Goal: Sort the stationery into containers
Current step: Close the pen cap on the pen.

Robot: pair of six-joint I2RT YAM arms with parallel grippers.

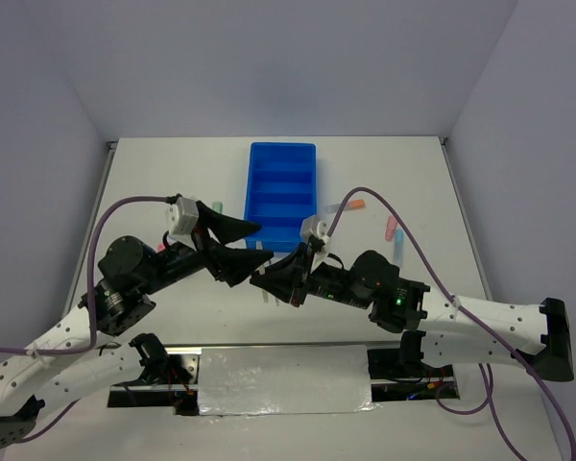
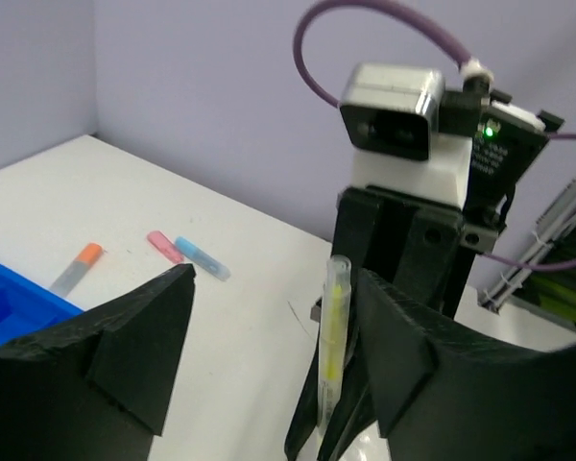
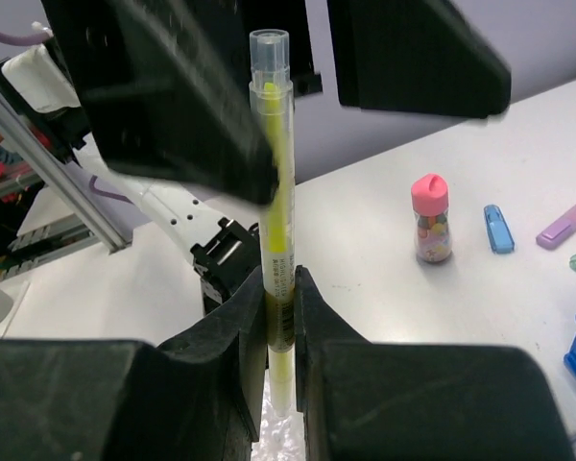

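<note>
Top external shows white table (image 1: 173,173), lilac walls (image 1: 269,58); wrist views: right claw (image 3: 280,288) clamps yellow pen (image 3: 281,240), left claw (image 2: 274,279) spread apart.

Left arm (image 1: 65,336) and right arm (image 1: 490,319): white shells peppered with small holes, black motor joints between. Left gripper (image 2: 274,279), right gripper (image 3: 278,279): matte black, chunky wedge fingers (image 2: 139,336). Purple cable (image 1: 125,204) loops off each white camera box (image 2: 394,110); green light (image 2: 486,129) glowing.
</note>
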